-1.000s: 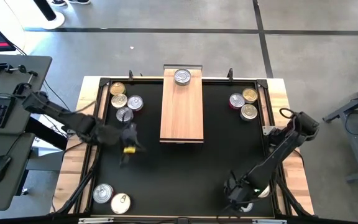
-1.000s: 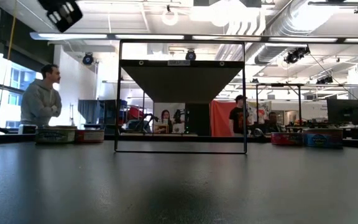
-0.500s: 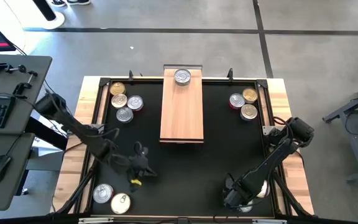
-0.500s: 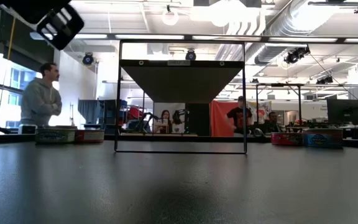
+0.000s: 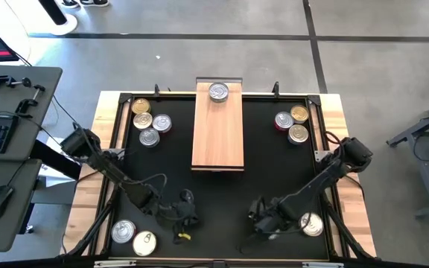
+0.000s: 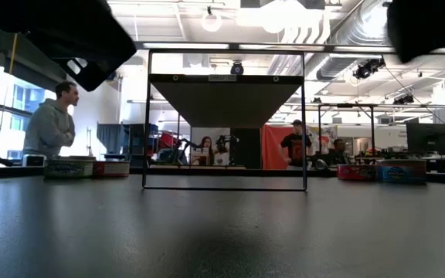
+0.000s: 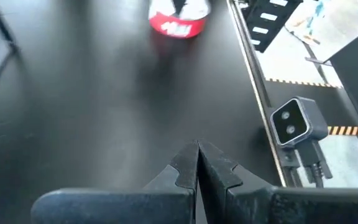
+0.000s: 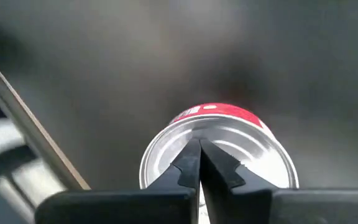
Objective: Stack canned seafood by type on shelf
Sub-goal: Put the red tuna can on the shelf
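Observation:
The light-wood shelf lies mid-table with one silver tin at its far end. More canned seafood sits on the black mat in groups at the far left, far right and near left. My left gripper hangs shut over bare mat near the front edge. My right gripper is shut, its tips right over the silver lid of a red-labelled tin. The arm hides that tin in the high view. Another tin lies bare beside it. My right gripper points steeply down at the red-labelled tin's lid, shut tips near the lid's middle. The tin is off the mat, moving along with my right gripper.
A raised black rail borders the mat, with pale wood beyond it. The low camera sits at the front edge, just ahead of my left gripper. People stand in the room behind the table.
My left gripper has swung from beside the far-left tins toward the near edge and the right, sinking as it went. My right gripper has shifted toward the table's left and tipped further down, uncovering the silver tin at the near right. Both stayed shut.

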